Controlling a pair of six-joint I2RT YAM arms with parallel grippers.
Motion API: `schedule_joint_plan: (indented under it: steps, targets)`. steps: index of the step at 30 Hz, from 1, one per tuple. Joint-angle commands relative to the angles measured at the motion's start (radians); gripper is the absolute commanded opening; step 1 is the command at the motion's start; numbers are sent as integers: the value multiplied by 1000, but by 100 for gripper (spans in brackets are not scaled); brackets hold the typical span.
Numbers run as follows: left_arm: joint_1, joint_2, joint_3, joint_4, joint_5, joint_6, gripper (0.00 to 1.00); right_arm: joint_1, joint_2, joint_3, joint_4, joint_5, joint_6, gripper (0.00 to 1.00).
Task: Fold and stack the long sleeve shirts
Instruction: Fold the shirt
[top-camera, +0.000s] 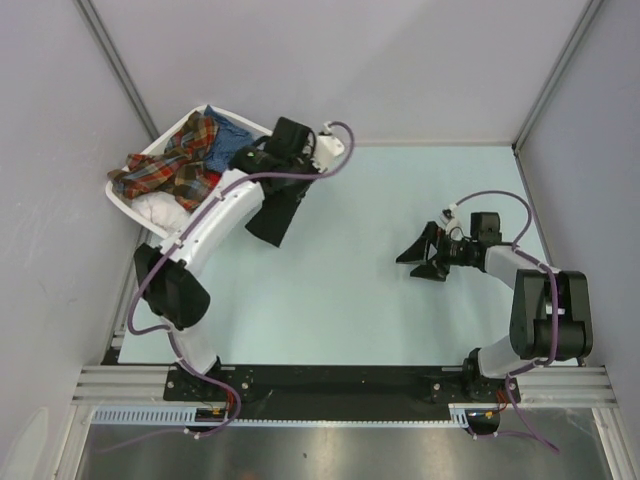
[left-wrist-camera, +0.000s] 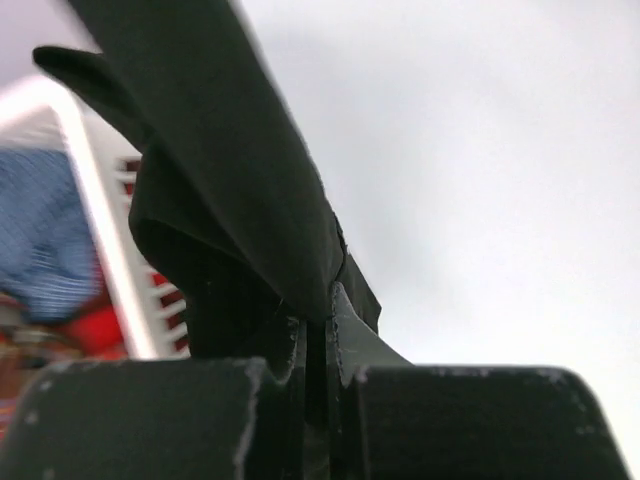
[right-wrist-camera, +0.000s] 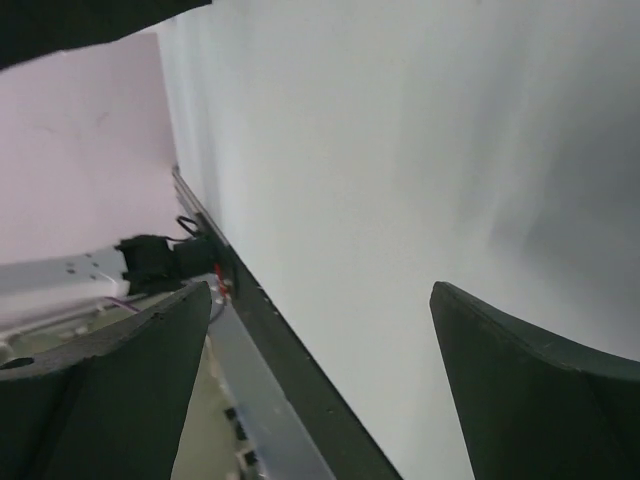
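Observation:
My left gripper (top-camera: 262, 160) is shut on the black long sleeve shirt (top-camera: 274, 212), which hangs from it down to the table beside the basket. In the left wrist view the black cloth (left-wrist-camera: 230, 180) is pinched between the closed fingertips (left-wrist-camera: 318, 325). A red-orange plaid shirt (top-camera: 165, 165), a blue one (top-camera: 225, 140) and a white one (top-camera: 160, 210) lie in the white basket (top-camera: 120, 195). My right gripper (top-camera: 420, 258) is open and empty over the table at the right; its fingers (right-wrist-camera: 120, 370) stand wide apart.
The pale table (top-camera: 350, 280) lies between the arms. The basket stands at the back left corner by the wall. In the right wrist view the table's front edge and rail (right-wrist-camera: 270, 350) run diagonally, with a black edge of cloth at the top left (right-wrist-camera: 80, 20).

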Motion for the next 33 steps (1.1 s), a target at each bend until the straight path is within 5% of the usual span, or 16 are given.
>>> schedule_joint_plan:
  steps: [1, 7, 17, 21, 24, 27, 28, 33]
  targets:
    - [-176, 61, 39, -77, -379, 250, 0, -66, 0, -65, 223, -91, 241, 98]
    - [-389, 207, -186, 82, -443, 134, 0, -163, 136, -57, 187, -71, 206, 99]
    - [-634, 388, -73, 64, -197, -193, 2, -276, 133, -134, 116, -13, 175, 95]
    - [-629, 423, 51, 46, -117, -273, 22, -279, 109, -140, 86, -8, 174, 96]
    - [-597, 384, 102, 55, 7, -318, 53, -289, 80, -152, 66, -25, 220, 97]
    - [-537, 266, 50, 75, 171, -339, 62, -289, 47, -168, 61, -54, 270, 99]
    - [-516, 220, 18, 86, 219, -342, 74, -284, 40, -172, 70, -62, 280, 99]
    - [-317, -24, -249, 193, 330, -298, 75, -192, 46, -212, 217, -11, 350, 97]
